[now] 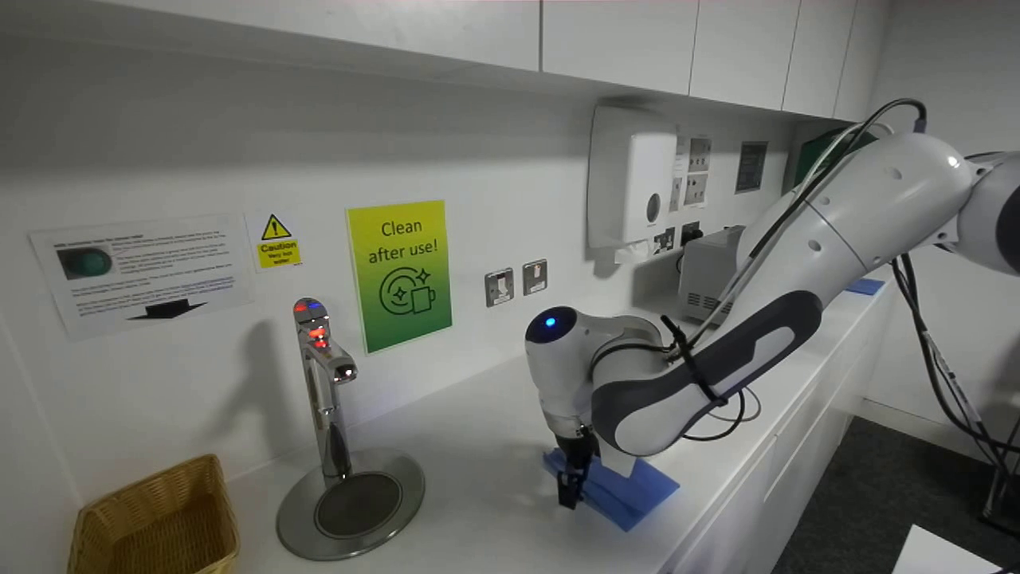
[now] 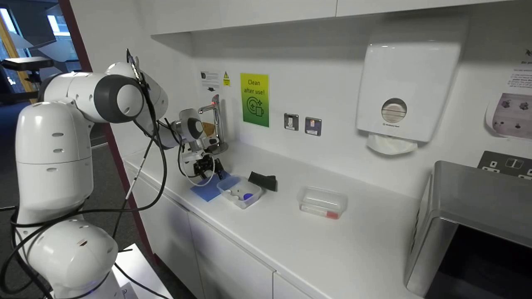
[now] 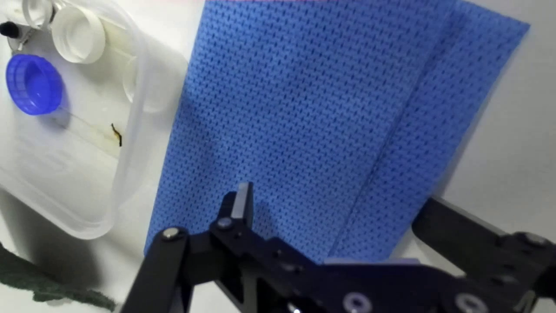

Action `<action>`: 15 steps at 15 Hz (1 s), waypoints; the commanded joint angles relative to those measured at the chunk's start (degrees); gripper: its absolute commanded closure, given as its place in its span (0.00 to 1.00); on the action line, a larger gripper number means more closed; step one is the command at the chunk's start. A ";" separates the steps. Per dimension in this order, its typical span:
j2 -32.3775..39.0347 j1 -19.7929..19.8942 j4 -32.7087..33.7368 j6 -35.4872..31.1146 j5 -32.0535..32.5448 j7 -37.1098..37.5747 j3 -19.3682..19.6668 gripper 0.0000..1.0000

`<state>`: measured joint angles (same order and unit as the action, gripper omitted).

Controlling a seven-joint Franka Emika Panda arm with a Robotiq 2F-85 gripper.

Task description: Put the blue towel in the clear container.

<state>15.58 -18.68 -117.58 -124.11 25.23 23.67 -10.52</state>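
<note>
The blue towel (image 1: 637,490) lies folded and flat on the white counter; it also shows in an exterior view (image 2: 205,192) and fills the middle of the wrist view (image 3: 295,121). A clear container (image 2: 230,198) with a blue cap and white caps stands beside it, also at the left of the wrist view (image 3: 130,143). Another clear container (image 2: 320,203), holding something red, stands farther along the counter. My gripper (image 3: 339,211) is open over the towel's far end, fingers apart with nothing between them; it points down in both exterior views (image 1: 570,490) (image 2: 210,169).
A dark green cloth (image 2: 263,181) stands near the container with caps. A tap (image 1: 327,399) and wicker basket (image 1: 151,518) are at one end of the counter. A microwave (image 2: 465,207) is at the other. Another blue cloth (image 1: 865,286) lies far back.
</note>
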 commanded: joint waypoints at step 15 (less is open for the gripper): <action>-4.20 -0.03 -3.57 0.90 0.54 0.34 0.58 0.94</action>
<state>13.59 -18.66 -119.32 -123.77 25.45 23.69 -10.14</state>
